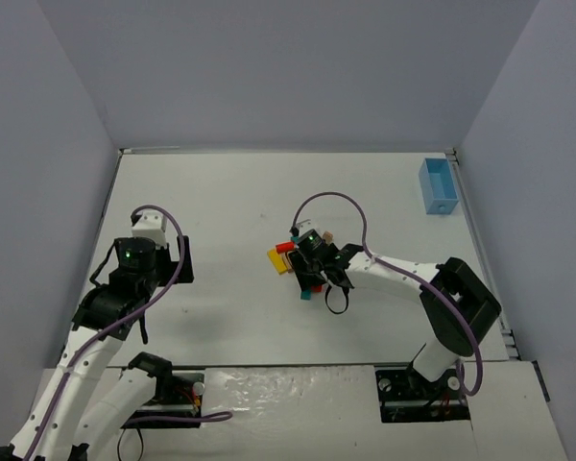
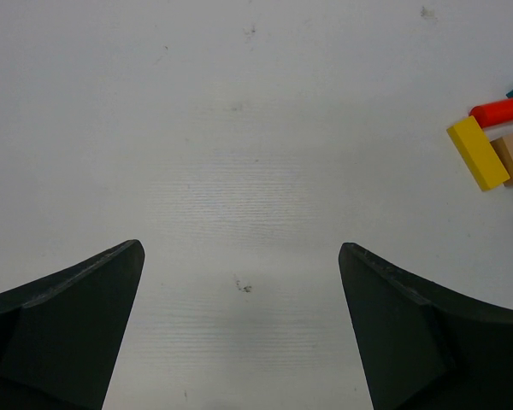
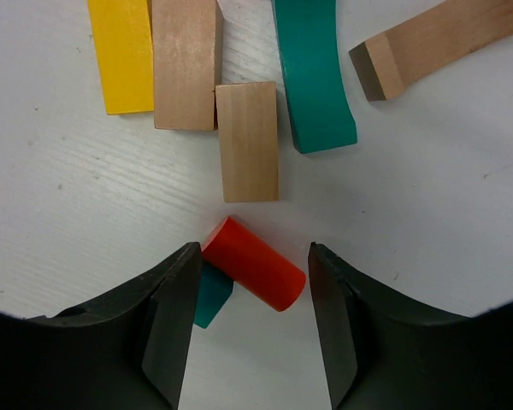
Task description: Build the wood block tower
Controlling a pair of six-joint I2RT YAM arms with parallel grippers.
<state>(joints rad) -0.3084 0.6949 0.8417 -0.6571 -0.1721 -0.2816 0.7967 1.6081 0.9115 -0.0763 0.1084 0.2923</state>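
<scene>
The right arm reaches to the middle of the counter (image 1: 221,192). The right gripper (image 3: 253,254) points down, jaws half open astride a lying red cylinder (image 3: 258,268), one finger touching it, nothing clamped. Its wrist view shows the blocks (image 3: 248,141) flat and unstacked: tan, yellow, teal. The left gripper (image 2: 239,256) hangs wide open and empty over white counter. The walls are grey, and a blue bin (image 1: 438,185) sits in the far right corner.
</scene>
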